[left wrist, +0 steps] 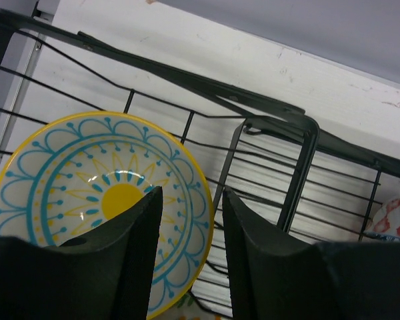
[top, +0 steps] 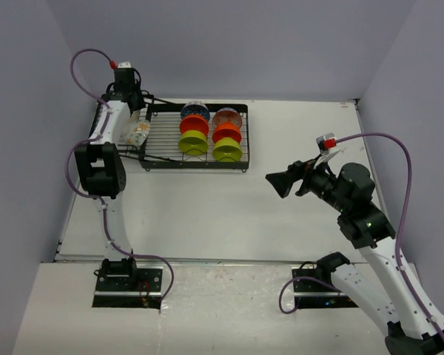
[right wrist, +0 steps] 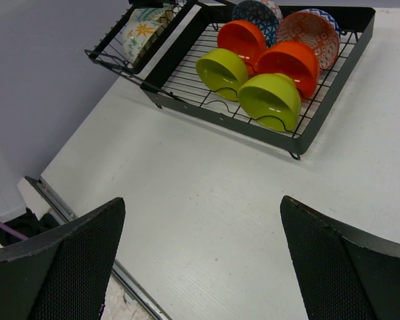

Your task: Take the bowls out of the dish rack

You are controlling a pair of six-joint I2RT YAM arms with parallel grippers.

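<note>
White tabletop (top: pixel 207 214) stands between pale lavender walls (top: pixel 229 44). The black wire dish rack (top: pixel 196 166) sits toward its far left corner, with six bowls (top: pixel 193 142), lime green, orange and patterned, in two rows in the flat section. The left arm (top: pixel 107 148) reaches along the left edge, and the left gripper (left wrist: pixel 191 193) is slightly parted over a cream bowl (left wrist: pixel 73 180) with a yellow-and-blue inside, in the tilted basket. The right arm (top: pixel 362 214) bends in from the right edge, and the right gripper (right wrist: pixel 201 203) is spread wide in the air, facing the rack.

Ahead of the right gripper (right wrist: pixel 200 213), whose black fingers (right wrist: pixel 67 267) look matt and mesh-textured, the green bowls (right wrist: pixel 270 100) and orange bowls (right wrist: pixel 290 63) shine glossy (glazed, going by the highlights) in a smooth black wire rack (right wrist: pixel 330 90) on a matt white table (right wrist: pixel 207 193).
</note>
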